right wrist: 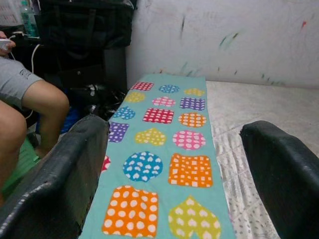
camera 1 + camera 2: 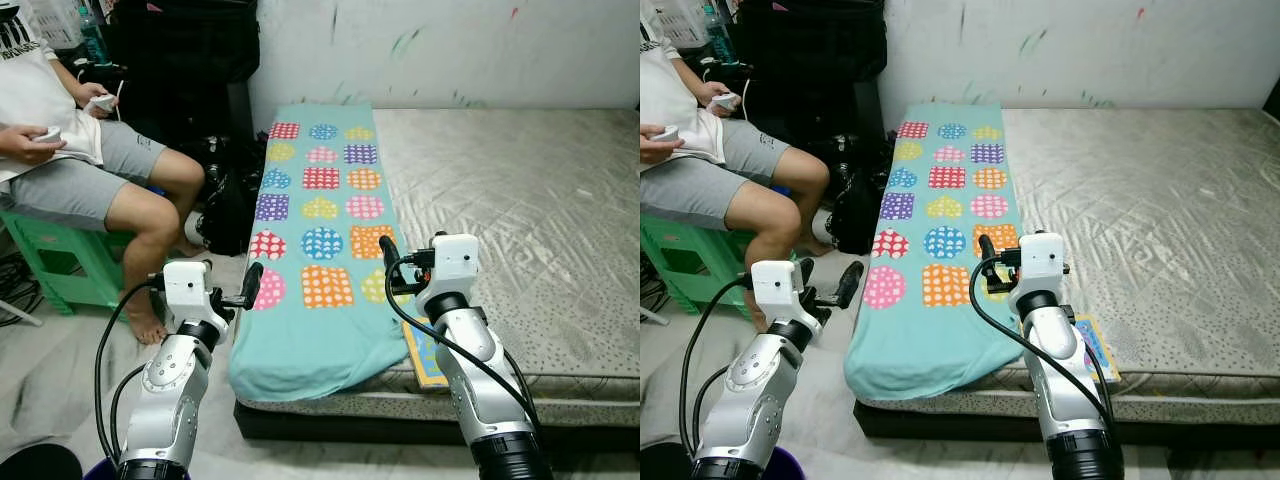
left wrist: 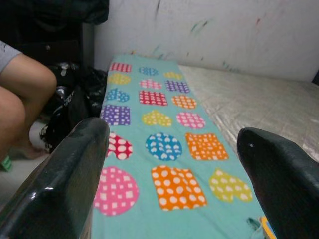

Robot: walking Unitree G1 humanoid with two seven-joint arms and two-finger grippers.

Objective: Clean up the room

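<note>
**Both jaws wide, blanket dead ahead: watch the snags**

I have both arms raised at the foot of the mattress. The left gripper stands with its jaws spread wide and empty, and so does the right gripper. The teal patterned blanket lies straight out beyond both sets of jaws, its near hem drooping over the mattress edge just under them.

My worry is a thin pinch: if I close on one layer only, the cloth could slide out as I lift. A colourful book peeks out beside the hem below the right jaws, and I could drag it off. The seated person's knee is outboard of the left jaws, so a wide swing is risky.
</note>
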